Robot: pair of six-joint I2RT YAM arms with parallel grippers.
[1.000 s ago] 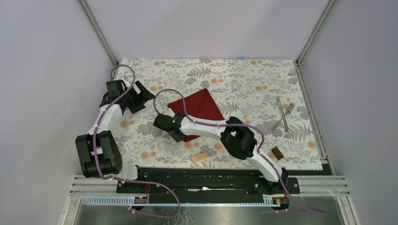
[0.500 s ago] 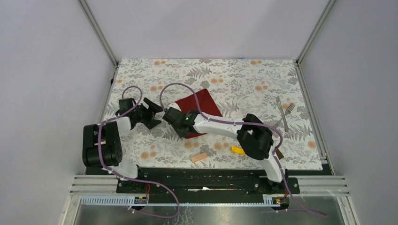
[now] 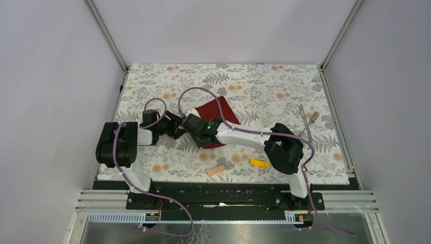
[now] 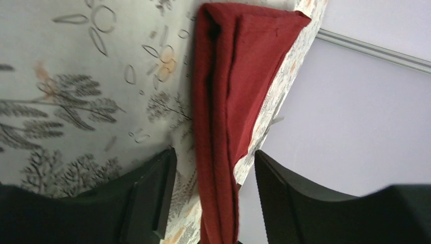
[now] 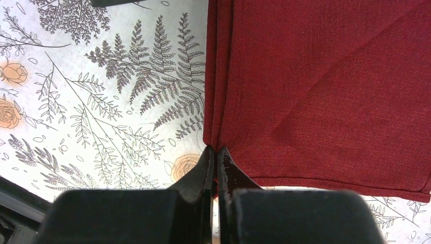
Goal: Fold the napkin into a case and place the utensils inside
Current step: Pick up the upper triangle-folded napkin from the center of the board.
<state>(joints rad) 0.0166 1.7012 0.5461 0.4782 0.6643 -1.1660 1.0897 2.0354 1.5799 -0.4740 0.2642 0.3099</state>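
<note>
two arms, the left arm (image 3: 145,136) and the right arm (image 3: 239,136), have white rounded shells between black blocky joints. a purple cable (image 3: 203,91) runs along each, tied on here and there. a green light (image 3: 208,127) glows near the right wrist. the left gripper (image 4: 213,152) has thick, flat black fingers (image 4: 152,193); the right gripper (image 5: 216,150) has black fingers (image 5: 203,175) tapering to thin points. a black base (image 3: 213,190) carries both.
</note>
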